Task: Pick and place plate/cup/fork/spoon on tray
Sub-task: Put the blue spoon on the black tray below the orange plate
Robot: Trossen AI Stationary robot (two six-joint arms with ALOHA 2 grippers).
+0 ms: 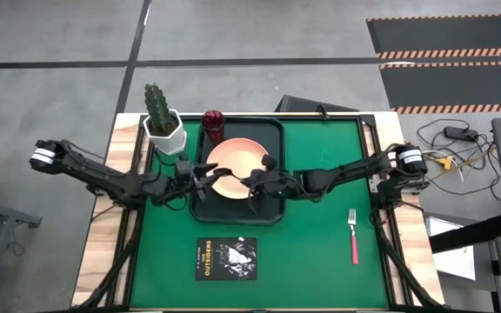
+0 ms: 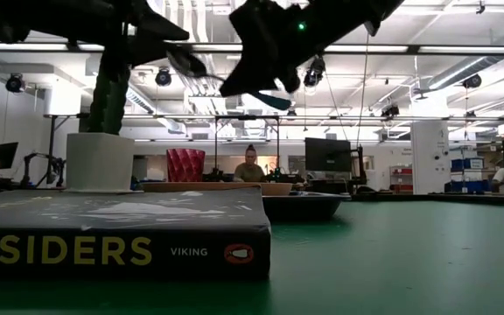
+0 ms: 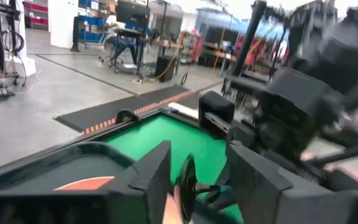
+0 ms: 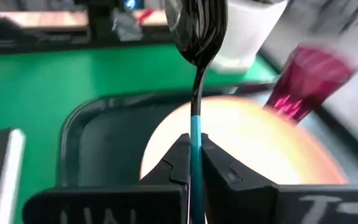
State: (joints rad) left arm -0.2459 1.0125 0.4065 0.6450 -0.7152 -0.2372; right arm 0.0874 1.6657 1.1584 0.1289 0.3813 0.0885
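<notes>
The dark tray [image 1: 272, 130] lies at the mat's far middle. The peach plate [image 1: 233, 156] lies in it, and the maroon cup [image 1: 213, 126] stands in its far left corner. The red-handled fork [image 1: 352, 236] lies on the green mat at the right. My right gripper [image 4: 196, 146] is shut on the teal-handled spoon [image 4: 196, 74] above the plate. My left gripper [image 3: 197, 171] is open just left of it, with a finger on either side of the spoon's dark bowl [image 3: 188, 180]. My right gripper pinches the spoon's teal handle [image 4: 196, 127] between its two fingertips. It comes from the table's right, and the spoon runs on along the fingers with its bowl [image 4: 196, 28] pointing toward the left gripper. The spoon is lifted clear above the plate. My left gripper: I cannot tell whether its fingers touch the bowl.
A white pot with a cactus [image 1: 163, 122] stands at the tray's far left corner. A black book [image 1: 226, 258] lies on the mat near the front edge and fills the foreground of the low view [image 2: 112, 245]. Bare green mat [image 1: 320, 252] lies between the book and the fork.
</notes>
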